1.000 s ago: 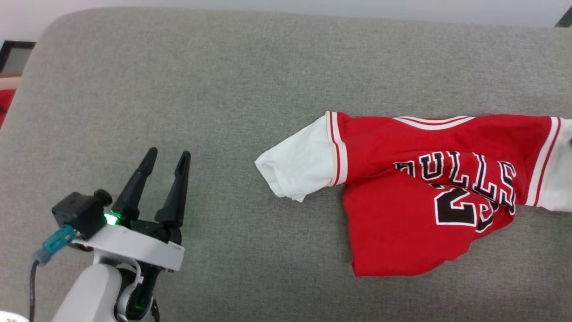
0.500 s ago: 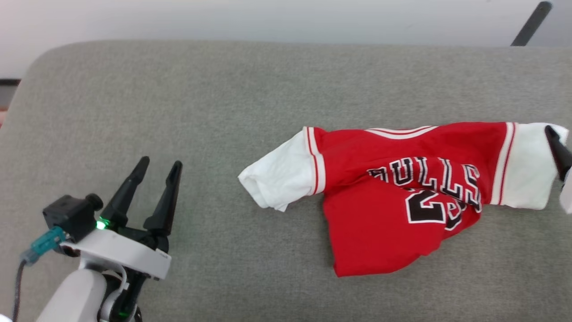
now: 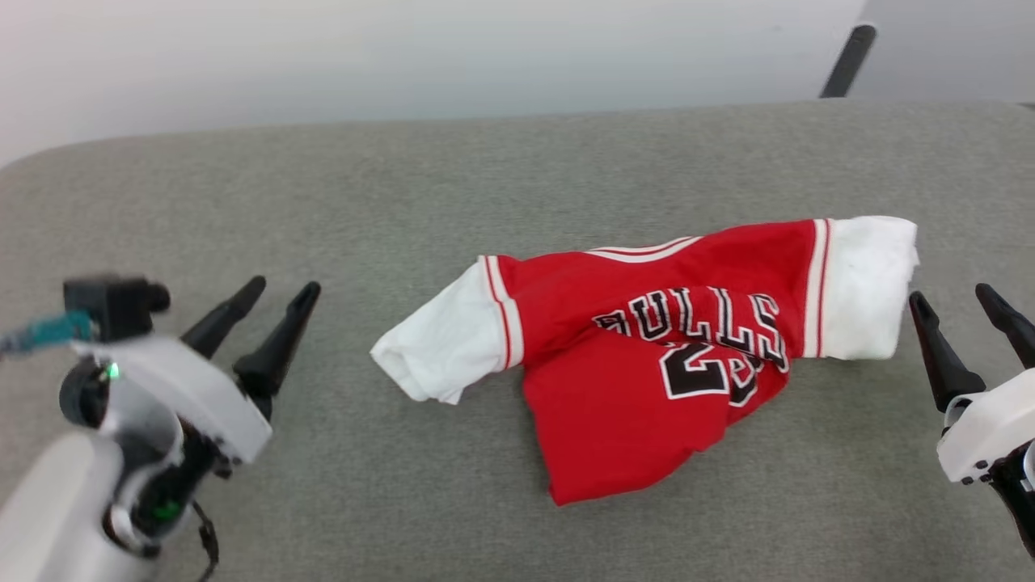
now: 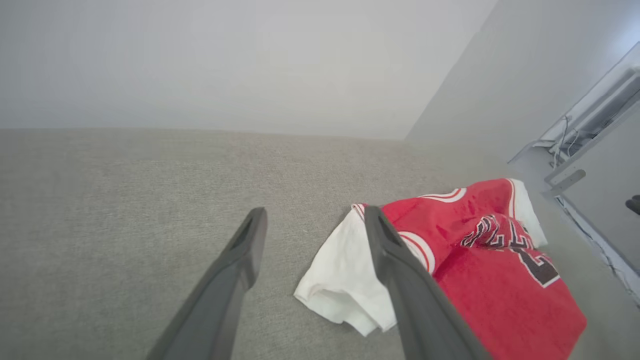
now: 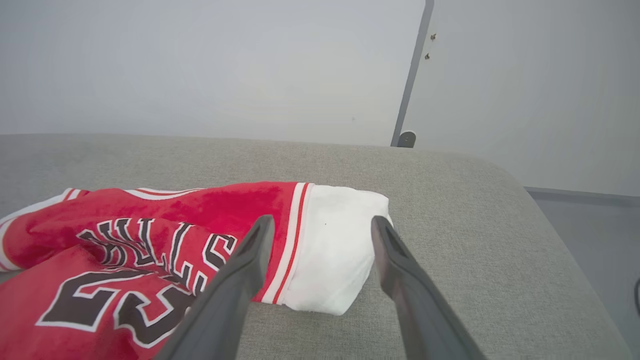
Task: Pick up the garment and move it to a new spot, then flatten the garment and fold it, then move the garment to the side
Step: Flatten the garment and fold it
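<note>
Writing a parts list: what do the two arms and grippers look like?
The left gripper and right gripper: two long tapering black fingers each, on white housings. The left wrist carries a black camera, a teal plug and a green light.

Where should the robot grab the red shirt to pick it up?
Probably by its white sleeves: left gripper takes the left sleeve from the left, right gripper the right sleeve from the right. Both stick out from the crumpled shirt.

A grey fabric-covered table top spreads below a pale wall (image 3: 404,56), a dark post (image 3: 845,61) behind it.
</note>
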{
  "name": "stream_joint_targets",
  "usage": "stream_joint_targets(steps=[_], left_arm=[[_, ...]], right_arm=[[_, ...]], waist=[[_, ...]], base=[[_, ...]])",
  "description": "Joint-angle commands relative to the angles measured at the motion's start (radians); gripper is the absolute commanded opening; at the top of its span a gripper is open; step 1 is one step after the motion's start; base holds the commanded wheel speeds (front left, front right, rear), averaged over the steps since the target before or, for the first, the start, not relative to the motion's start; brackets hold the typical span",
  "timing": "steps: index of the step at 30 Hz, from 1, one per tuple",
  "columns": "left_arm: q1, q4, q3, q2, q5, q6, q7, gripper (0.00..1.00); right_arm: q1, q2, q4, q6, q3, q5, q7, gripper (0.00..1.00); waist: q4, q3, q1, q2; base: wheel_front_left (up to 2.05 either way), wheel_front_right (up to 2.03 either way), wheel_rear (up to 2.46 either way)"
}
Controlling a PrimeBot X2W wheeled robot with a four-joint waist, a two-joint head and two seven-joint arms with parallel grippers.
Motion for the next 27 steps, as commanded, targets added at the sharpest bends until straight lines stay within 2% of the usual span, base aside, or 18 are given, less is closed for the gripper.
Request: stream_joint_targets(steps=[1, 3, 7, 8, 13, 17, 27], left_arm=[[-0.026, 0.008, 0.002, 0.005, -0.044, 0.02, 0.064, 1.0], [-0.066, 0.021, -0.009, 0.026, -0.077, 0.041, 0.168, 1.0], [-0.14, 0.081, -0.026, 0.03, -0.149, 0.083, 0.348, 1.0], [-0.14, 0.081, -0.026, 0.03, -0.149, 0.083, 0.348, 1.0], [-0.211, 0.161, -0.054, 0.032, -0.198, 0.138, 0.51, 1.0], [-0.254, 0.215, -0.07, 0.027, -0.202, 0.161, 0.572, 1.0], [-0.319, 0.343, -0.114, 0.004, -0.2, 0.188, 0.666, 1.0]], right_arm=[[0.012, 0.007, -0.016, -0.001, -0.002, -0.005, 0.002, 1.0], [0.013, 0.013, -0.032, -0.001, -0.002, -0.008, 0.006, 1.0], [0.009, 0.026, -0.057, -0.001, -0.007, -0.012, 0.007, 1.0], [0.009, 0.026, -0.057, -0.001, -0.007, -0.012, 0.007, 1.0], [0.004, 0.045, -0.067, -0.001, -0.008, -0.02, 0.004, 1.0], [-0.006, 0.056, -0.069, -0.001, -0.004, -0.019, 0.002, 1.0], [-0.034, 0.07, -0.064, -0.001, 0.009, -0.018, -0.006, 1.0]], waist=[[-0.026, 0.003, 0.0, 0.0], [-0.04, 0.013, 0.0, 0.0], [-0.065, 0.037, 0.0, 0.0], [-0.065, 0.037, 0.0, 0.0], [-0.093, 0.078, 0.0, 0.0], [-0.112, 0.112, 0.0, 0.0], [-0.146, 0.177, 0.0, 0.0]], base=[[0.0, 0.0, 0.0], [0.0, 0.0, 0.0], [0.0, 0.0, 0.0], [0.0, 0.0, 0.0], [0.0, 0.0, 0.0], [0.0, 0.0, 0.0], [0.0, 0.0, 0.0]])
